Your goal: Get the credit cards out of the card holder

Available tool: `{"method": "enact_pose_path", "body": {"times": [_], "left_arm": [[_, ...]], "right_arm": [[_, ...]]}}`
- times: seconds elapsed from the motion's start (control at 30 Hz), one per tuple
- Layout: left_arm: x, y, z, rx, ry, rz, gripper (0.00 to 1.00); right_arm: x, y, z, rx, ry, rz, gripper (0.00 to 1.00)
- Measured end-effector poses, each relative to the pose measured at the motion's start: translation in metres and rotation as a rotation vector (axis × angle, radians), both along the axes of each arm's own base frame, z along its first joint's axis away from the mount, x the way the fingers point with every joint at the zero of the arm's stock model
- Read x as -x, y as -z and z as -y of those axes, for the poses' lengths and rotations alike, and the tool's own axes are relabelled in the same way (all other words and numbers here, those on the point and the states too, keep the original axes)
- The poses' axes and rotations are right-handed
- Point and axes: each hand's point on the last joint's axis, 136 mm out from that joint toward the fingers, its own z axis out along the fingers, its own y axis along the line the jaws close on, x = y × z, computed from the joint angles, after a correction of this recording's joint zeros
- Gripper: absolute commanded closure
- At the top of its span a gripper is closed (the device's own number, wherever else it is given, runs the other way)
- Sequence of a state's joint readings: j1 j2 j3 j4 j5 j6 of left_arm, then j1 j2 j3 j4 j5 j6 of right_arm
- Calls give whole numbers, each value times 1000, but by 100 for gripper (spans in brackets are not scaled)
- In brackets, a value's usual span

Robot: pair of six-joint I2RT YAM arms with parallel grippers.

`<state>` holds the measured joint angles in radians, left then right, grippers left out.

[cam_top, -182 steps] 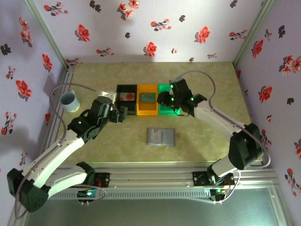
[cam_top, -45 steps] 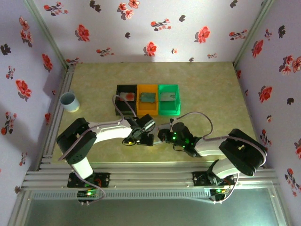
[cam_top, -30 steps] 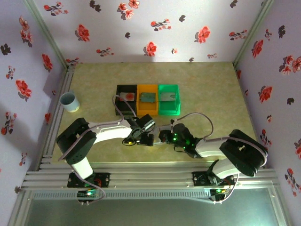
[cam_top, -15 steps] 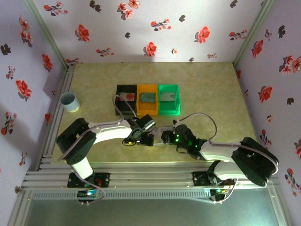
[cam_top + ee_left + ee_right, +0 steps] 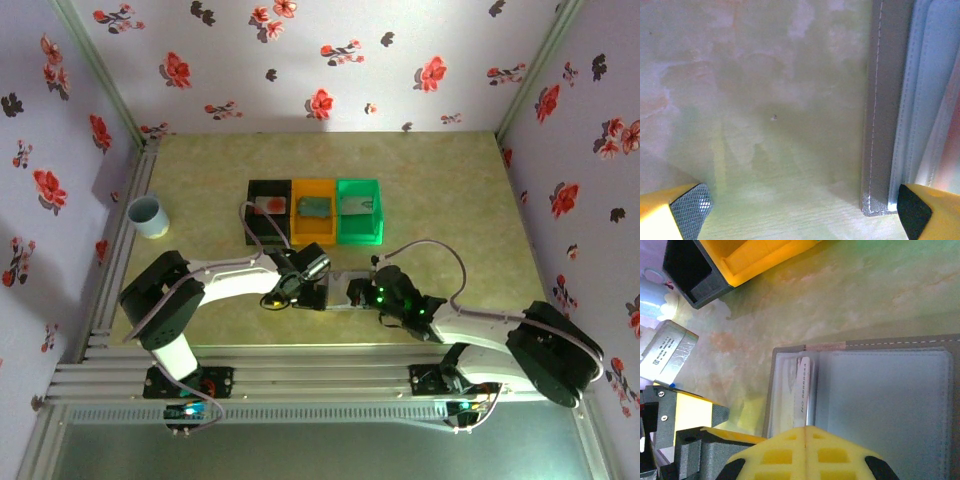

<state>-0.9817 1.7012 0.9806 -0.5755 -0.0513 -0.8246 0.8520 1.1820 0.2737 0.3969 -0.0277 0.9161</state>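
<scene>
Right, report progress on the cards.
Done: three thin cards lie in the black, orange and green plastic bins. In hand: the blue-grey card holder lies open, open left gripper at its edge, shut right gripper over it. Left: apparently one card in its pocket.

The card holder (image 5: 890, 100) lies flat on the mottled green bench (image 5: 765, 100). It shows a grey border with pale stitching and, beyond that, light blue-grey pocket layers. The left pincer (image 5: 800, 215) stands spread wide. One yellow, dark-padded fingertip (image 5: 687, 212) is well clear of the holder over bare bench, and the other sits just beside the holder's near corner.
</scene>
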Motion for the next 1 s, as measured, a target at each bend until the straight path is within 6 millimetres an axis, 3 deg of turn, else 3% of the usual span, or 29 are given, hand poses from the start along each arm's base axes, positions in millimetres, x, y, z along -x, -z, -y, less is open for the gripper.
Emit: {"method": "enact_pose_path", "body": {"times": [0.83,1.0], "left_arm": [[3,-4,4,26,4,-13,0],[8,-15,10,76,12,-25,0]], "right_arm": [[9,-20,22,13,9,78,100],[11,-25,28,11,13,91,100]]}}
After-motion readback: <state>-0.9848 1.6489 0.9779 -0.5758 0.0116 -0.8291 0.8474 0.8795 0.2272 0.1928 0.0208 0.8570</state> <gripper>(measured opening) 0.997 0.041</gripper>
